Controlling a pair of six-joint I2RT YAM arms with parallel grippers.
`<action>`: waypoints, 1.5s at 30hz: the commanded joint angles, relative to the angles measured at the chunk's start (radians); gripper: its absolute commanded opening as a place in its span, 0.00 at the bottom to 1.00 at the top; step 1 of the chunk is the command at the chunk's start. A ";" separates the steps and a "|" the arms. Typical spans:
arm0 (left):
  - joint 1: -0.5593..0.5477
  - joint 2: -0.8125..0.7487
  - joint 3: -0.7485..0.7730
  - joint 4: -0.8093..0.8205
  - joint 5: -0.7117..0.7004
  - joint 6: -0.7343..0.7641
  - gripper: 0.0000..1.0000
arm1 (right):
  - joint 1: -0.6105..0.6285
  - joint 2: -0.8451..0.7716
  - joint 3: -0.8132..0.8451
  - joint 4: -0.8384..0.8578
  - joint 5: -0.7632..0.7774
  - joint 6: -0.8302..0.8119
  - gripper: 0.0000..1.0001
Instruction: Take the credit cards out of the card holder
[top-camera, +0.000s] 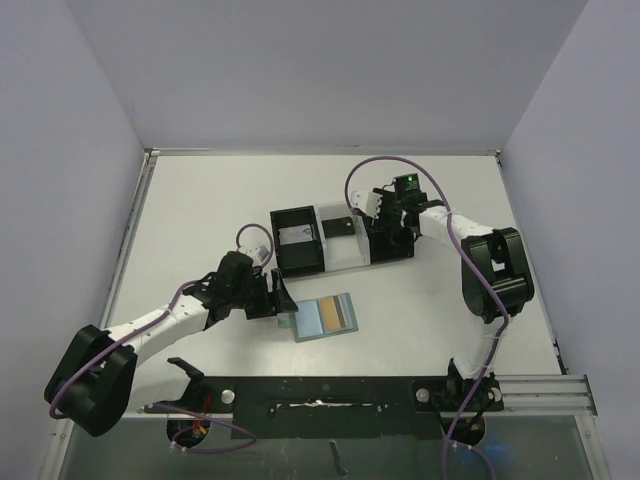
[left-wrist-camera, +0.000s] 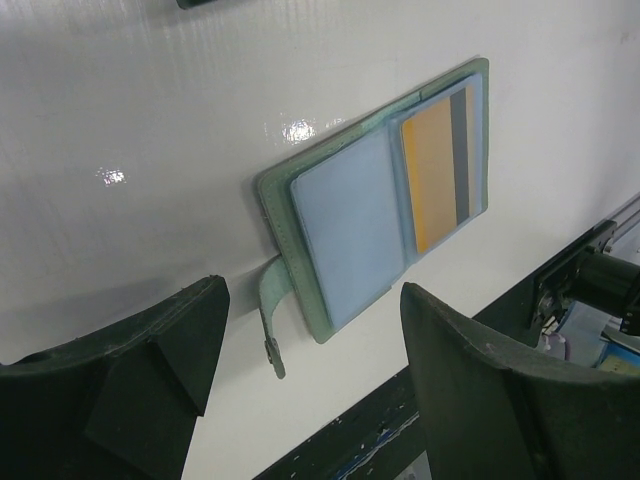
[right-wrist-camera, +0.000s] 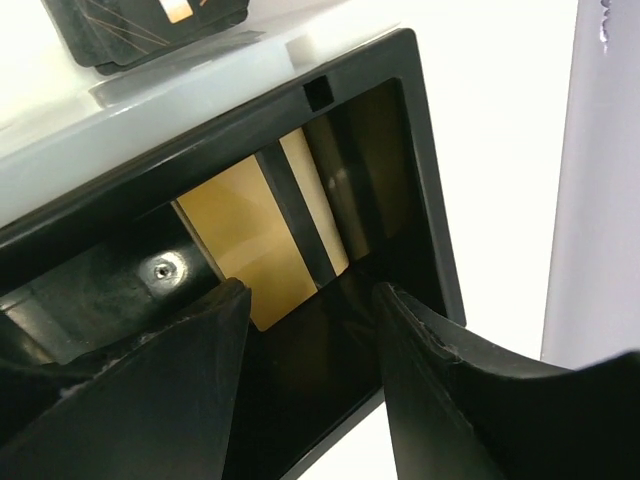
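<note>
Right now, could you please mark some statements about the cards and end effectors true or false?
1. The card holder lies open on the table. True.
2. The left end effector grips it. False: it is open, short of the holder.
3. A gold-orange card sits in its pocket. True.
4. The right end effector is above the holder. False: it is open over a black box containing a gold card.

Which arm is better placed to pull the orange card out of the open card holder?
Left. The left end effector, open, sits beside the card holder, facing the orange card. The right end effector is far off, over a black box.
</note>
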 joint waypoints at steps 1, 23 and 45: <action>0.004 0.005 0.049 0.047 0.034 0.026 0.69 | -0.008 0.014 0.049 -0.030 -0.027 0.005 0.53; 0.001 -0.041 0.113 0.048 0.053 0.016 0.69 | -0.012 -0.302 0.020 0.030 0.126 1.087 0.50; -0.096 0.173 0.106 0.307 0.117 -0.184 0.57 | 0.352 -0.650 -0.604 0.205 0.111 1.917 0.43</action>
